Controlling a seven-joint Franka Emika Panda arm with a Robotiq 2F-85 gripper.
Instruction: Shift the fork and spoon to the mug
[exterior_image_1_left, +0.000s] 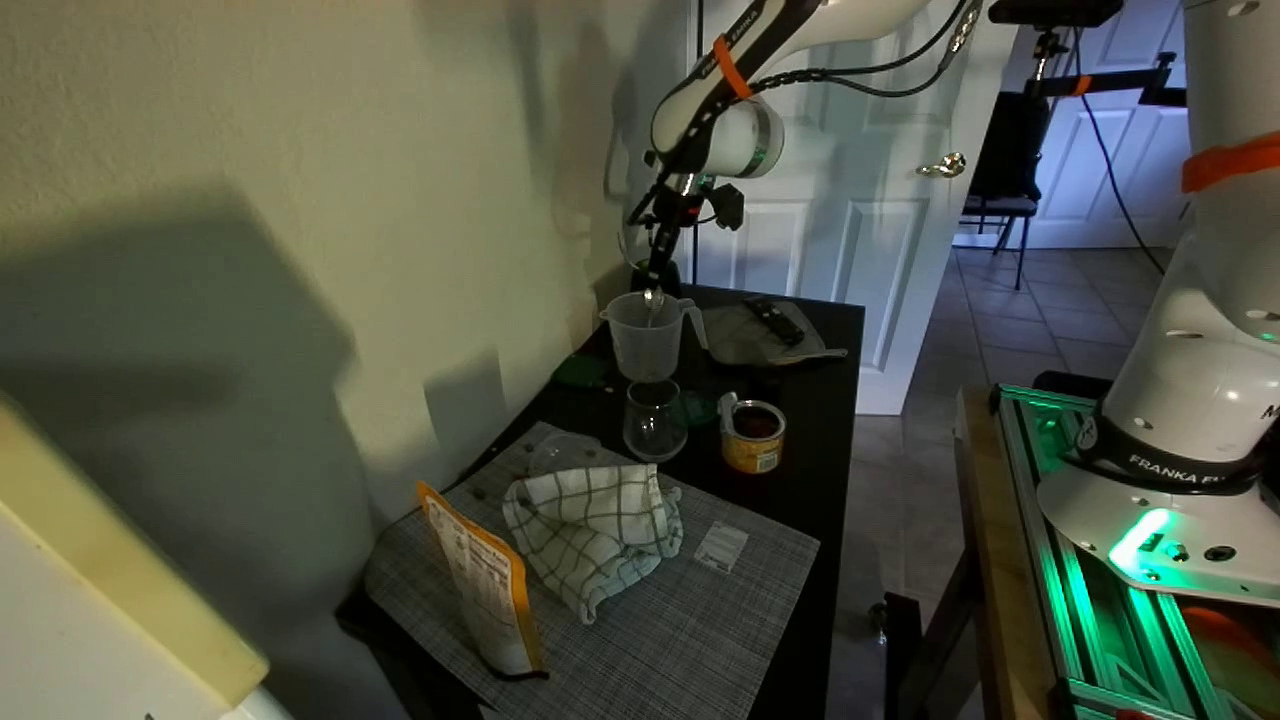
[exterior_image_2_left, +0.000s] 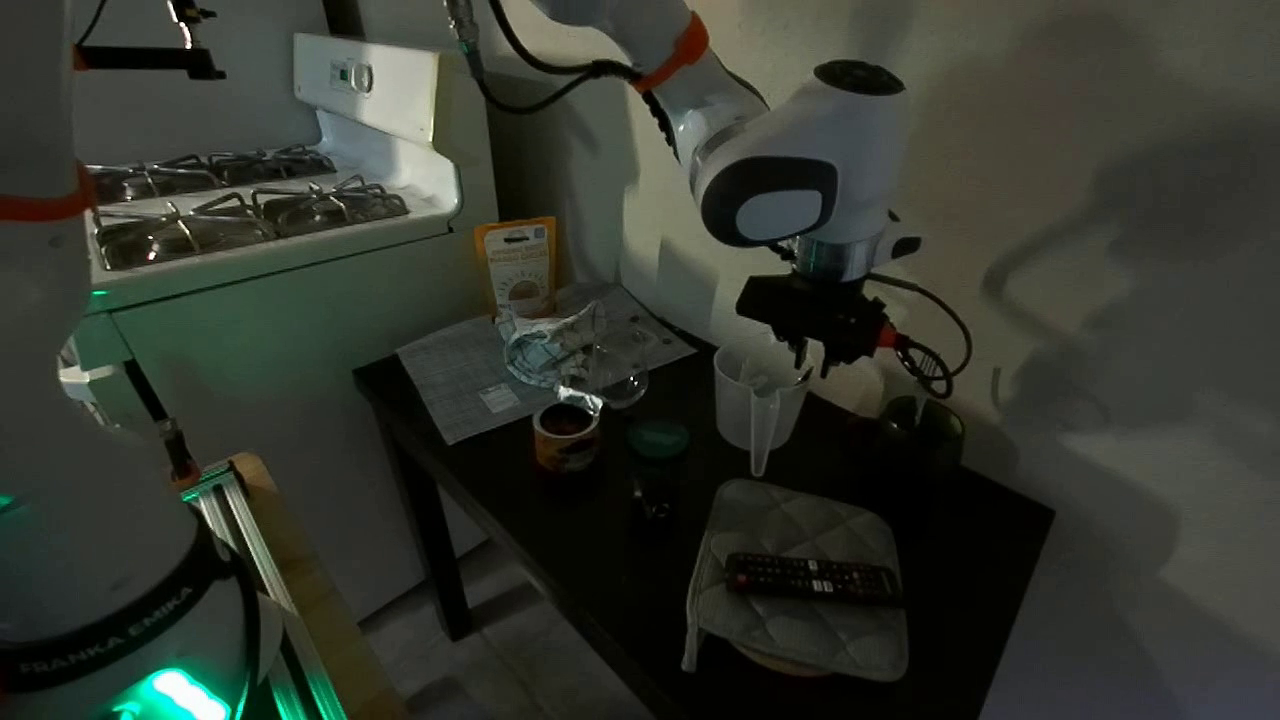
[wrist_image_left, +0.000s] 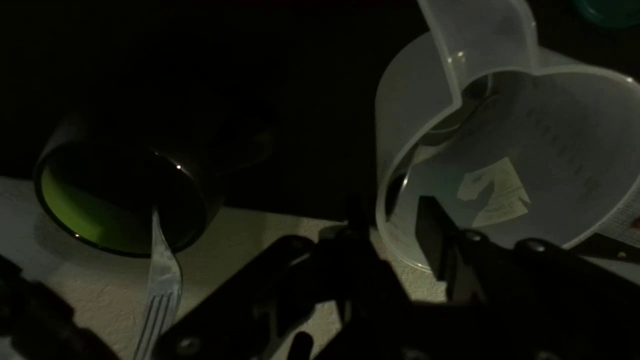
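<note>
The dark mug with a green inside (wrist_image_left: 95, 215) shows at the left of the wrist view and behind the jug in an exterior view (exterior_image_2_left: 920, 435). The fork (wrist_image_left: 162, 280) stands in the mug, tines up and leaning out. The spoon (exterior_image_1_left: 653, 299) is in the clear plastic jug (exterior_image_1_left: 645, 345), its bowl end up near the rim below the gripper (exterior_image_1_left: 655, 280). In the wrist view the spoon is dim and hard to make out inside the jug (wrist_image_left: 400, 100). My gripper (wrist_image_left: 390, 210) is over the jug's rim, fingers apart, with nothing visibly held between them.
A stemless glass (exterior_image_1_left: 655, 425) and an opened can (exterior_image_1_left: 752, 440) stand near the jug. A remote (exterior_image_2_left: 815, 578) lies on a grey potholder (exterior_image_2_left: 800, 515). A checked towel (exterior_image_1_left: 600, 530) and a standing pouch (exterior_image_1_left: 485, 580) are on the placemat (exterior_image_1_left: 690, 620). A wall borders the table.
</note>
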